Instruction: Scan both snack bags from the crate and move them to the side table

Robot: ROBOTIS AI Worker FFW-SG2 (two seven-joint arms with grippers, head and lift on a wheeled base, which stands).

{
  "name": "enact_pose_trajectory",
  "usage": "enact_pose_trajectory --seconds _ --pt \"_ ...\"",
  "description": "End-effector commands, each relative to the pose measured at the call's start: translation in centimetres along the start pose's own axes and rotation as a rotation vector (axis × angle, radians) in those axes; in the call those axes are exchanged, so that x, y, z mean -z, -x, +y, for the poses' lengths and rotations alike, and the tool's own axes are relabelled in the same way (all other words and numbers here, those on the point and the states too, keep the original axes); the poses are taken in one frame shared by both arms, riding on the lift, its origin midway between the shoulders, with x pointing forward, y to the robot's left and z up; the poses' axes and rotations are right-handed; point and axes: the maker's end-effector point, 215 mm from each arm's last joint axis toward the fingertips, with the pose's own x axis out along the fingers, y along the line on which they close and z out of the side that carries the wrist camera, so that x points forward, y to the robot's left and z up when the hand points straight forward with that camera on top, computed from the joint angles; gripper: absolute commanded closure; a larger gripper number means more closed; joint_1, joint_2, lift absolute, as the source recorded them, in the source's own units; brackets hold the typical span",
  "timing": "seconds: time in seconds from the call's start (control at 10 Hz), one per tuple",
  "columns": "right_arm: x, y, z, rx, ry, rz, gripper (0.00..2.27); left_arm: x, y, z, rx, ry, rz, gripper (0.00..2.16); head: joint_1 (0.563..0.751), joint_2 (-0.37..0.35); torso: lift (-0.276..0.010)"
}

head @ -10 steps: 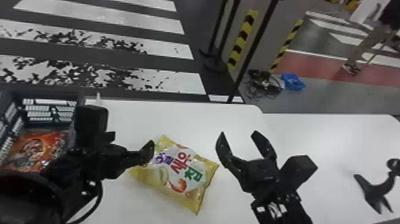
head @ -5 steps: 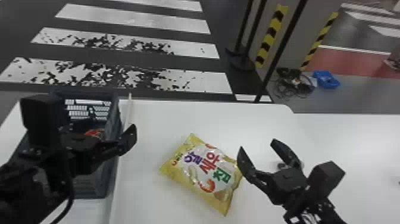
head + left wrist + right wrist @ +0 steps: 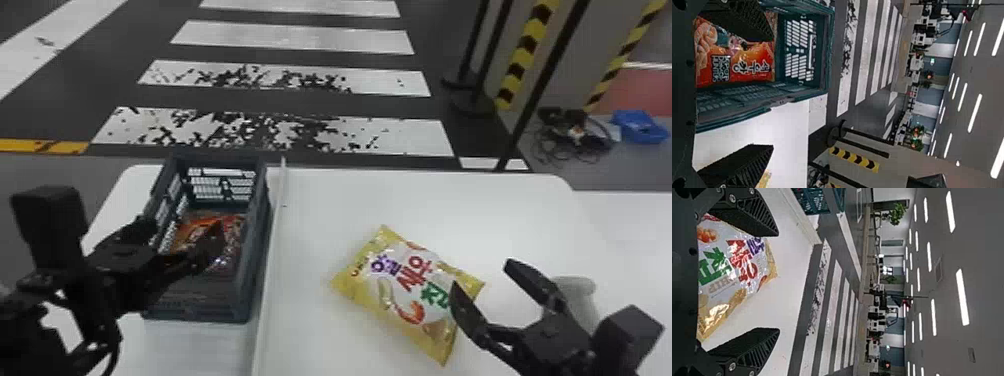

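The left wrist view bares the printed front of the orange snack bag (image 3: pixel 756 62) in the crate (image 3: pixel 260 225), the left gripper (image 3: pixel 182 236) released above. The head view gives the whole yellow snack bag (image 3: pixel 395 295), flat right of the crate; the released right gripper (image 3: pixel 482 274) is beside it. The crate nears the white tabletop's (image 3: pixel 320 200) far-left corner; a striped crossing (image 3: pixel 300 42) lies beyond. Ceiling lights (image 3: pixel 962 297) appear in the right wrist view.

The shrimp snack bag (image 3: pixel 407 280) is yellow, with a white middle and purple, red and green letters. The other snack bag (image 3: pixel 746 62) is bright orange and red. I see a dark blue-green crate (image 3: pixel 256 250) and a white table (image 3: pixel 320 215). The crosswalk (image 3: pixel 310 40) has white stripes on dark grey, and two stripes have black specks.
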Motion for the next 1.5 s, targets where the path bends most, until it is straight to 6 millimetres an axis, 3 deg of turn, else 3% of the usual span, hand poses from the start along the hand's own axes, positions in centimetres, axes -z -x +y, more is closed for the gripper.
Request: enact_pose_trajectory --seconds 0.0,0.2,0.5,0.8,1.1,1.2,1.4 --pt "2.4 0.3 2.0 -0.039 0.051 0.055 0.14 0.7 0.8 1.3 -0.021 0.010 0.012 0.02 0.695 -0.016 -0.095" --pt "5.0 0.6 4.5 -0.088 0.129 0.091 0.14 1.3 1.3 1.9 -0.027 0.023 0.022 0.02 0.695 0.037 -0.095" --pt "7.7 1.3 6.1 -0.115 0.198 0.134 0.14 1.8 1.5 2.2 -0.025 0.035 0.032 0.02 0.695 0.078 -0.095" --pt "8.6 2.2 7.2 -0.086 0.329 0.104 0.14 2.2 1.4 2.3 -0.020 0.043 0.035 0.02 0.695 0.088 -0.095" --pt "8.3 3.2 8.1 -0.021 0.430 0.022 0.14 1.9 1.2 2.1 -0.006 0.052 0.028 0.02 0.695 0.093 -0.095" --pt "8.8 3.4 8.6 -0.029 0.446 0.032 0.14 1.9 1.1 2.0 -0.003 0.053 0.026 0.02 0.695 0.099 -0.095" --pt "11.8 4.1 9.9 -0.050 0.556 0.106 0.13 1.9 1.1 2.0 -0.001 0.054 0.028 0.02 0.695 0.107 -0.095"
